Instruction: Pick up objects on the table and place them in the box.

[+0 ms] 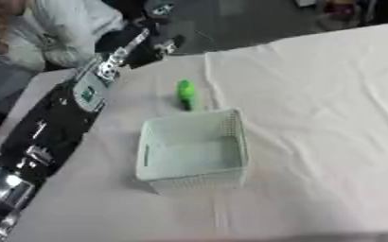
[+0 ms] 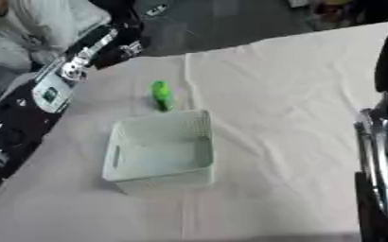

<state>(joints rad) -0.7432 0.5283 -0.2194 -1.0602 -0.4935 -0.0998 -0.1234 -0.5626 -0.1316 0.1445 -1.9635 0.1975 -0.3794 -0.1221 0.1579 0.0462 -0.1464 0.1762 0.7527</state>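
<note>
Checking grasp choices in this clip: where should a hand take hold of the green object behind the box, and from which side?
The green object is small and narrow, beside the box's far rim. Pinch it across its narrow middle, coming from the left side with the hand level, because the box wall blocks the near side. This is a judgement; its exact shape is unclear.

You are looking down at what reads as a lab or test room, not a home: a worktop [image 1: 313, 118] draped in a creased white cloth stands on a bare dark grey floor [image 1: 247, 23]. On it sits one pale perforated plastic box [image 1: 193, 151], staged for a trial.
</note>
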